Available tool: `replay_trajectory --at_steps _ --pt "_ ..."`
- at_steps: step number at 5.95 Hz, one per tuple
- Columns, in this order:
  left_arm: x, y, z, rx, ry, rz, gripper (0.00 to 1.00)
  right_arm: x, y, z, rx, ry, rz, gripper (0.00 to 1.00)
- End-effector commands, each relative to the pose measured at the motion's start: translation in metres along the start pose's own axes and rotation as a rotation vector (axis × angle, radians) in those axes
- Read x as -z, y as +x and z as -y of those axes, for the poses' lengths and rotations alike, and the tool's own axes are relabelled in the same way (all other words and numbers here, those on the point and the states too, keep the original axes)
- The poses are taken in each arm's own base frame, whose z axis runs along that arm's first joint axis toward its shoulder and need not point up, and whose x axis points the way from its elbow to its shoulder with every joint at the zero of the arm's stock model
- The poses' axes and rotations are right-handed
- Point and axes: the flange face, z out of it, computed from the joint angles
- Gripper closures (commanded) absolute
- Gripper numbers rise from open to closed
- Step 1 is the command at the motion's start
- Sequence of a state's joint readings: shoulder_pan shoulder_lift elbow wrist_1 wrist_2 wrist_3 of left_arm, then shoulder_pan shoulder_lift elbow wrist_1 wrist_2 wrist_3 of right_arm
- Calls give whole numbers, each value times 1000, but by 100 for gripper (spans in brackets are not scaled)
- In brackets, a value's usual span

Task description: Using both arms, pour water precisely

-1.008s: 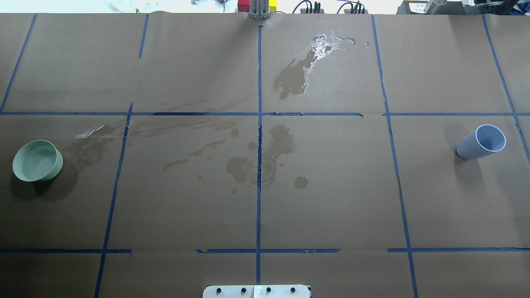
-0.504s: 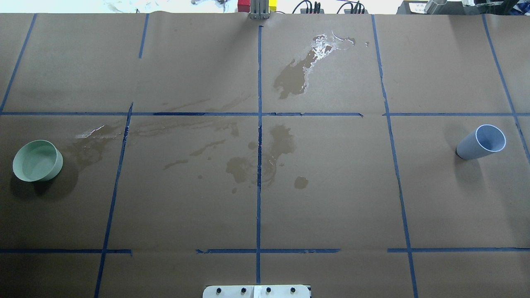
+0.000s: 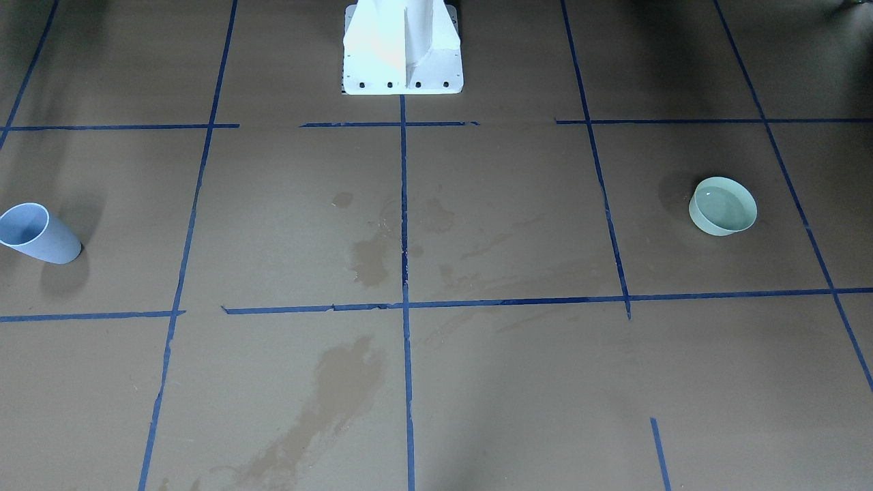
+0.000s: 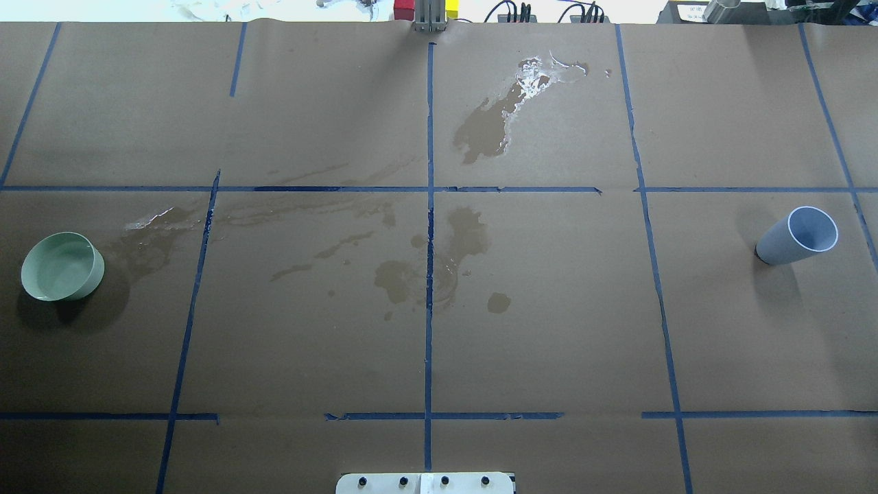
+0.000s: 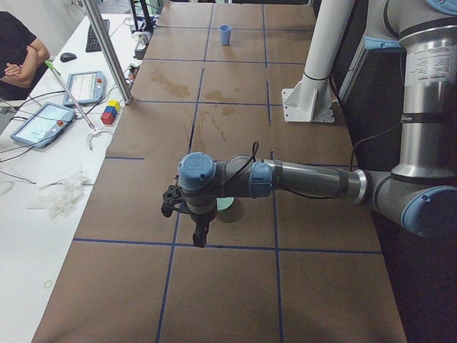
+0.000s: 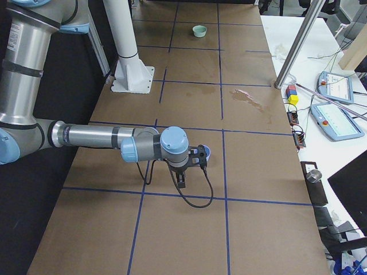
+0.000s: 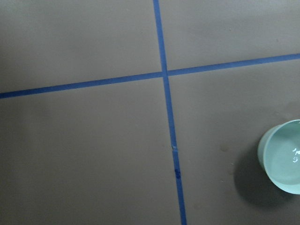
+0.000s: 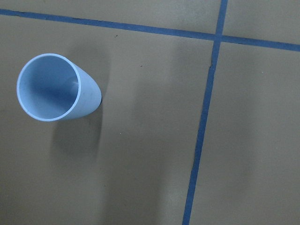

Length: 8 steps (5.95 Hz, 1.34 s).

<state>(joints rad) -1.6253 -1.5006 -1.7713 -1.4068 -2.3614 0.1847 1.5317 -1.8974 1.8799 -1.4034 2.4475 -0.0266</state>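
Grabbing the green bowl [image 4: 93, 277], frame's far left, crooked could slosh its water [image 4: 58, 264] onto the paper [image 4: 549, 329] before you reach the blue cup [image 4: 778, 248] far right. Can't tell if left gripper [image 5: 199, 236] or right gripper [image 6: 182, 180] is open.

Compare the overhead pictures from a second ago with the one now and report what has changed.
Nothing visibly changed in the overhead view. The green bowl and the blue cup stand where they were, and the wet patches keep the same shapes.
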Motion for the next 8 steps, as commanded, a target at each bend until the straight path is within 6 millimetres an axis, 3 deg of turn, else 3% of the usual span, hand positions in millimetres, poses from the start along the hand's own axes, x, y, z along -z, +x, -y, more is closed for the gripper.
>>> replay_trajectory --at_steps 1,3,5,6,7,8 --pt "-6 -5 -5 18 -20 -5 0 -1 6 -18 -37 -10 -15 0" --pt "-9 -8 -11 23 -23 -7 0 2 13 -6 -25 -9 -144 0" --pt "-7 -3 -17 20 -19 -8 0 -7 14 -11 -59 -70 -110 0" --pt "-6 0 -18 19 -14 -24 0 -3 2 1 -74 -90 -78 0" --pt "-4 5 -18 17 0 -71 0 16 -5 12 -101 -86 -70 0" --pt "5 13 -16 3 15 -59 0 11 2 11 -27 -102 -74 0"
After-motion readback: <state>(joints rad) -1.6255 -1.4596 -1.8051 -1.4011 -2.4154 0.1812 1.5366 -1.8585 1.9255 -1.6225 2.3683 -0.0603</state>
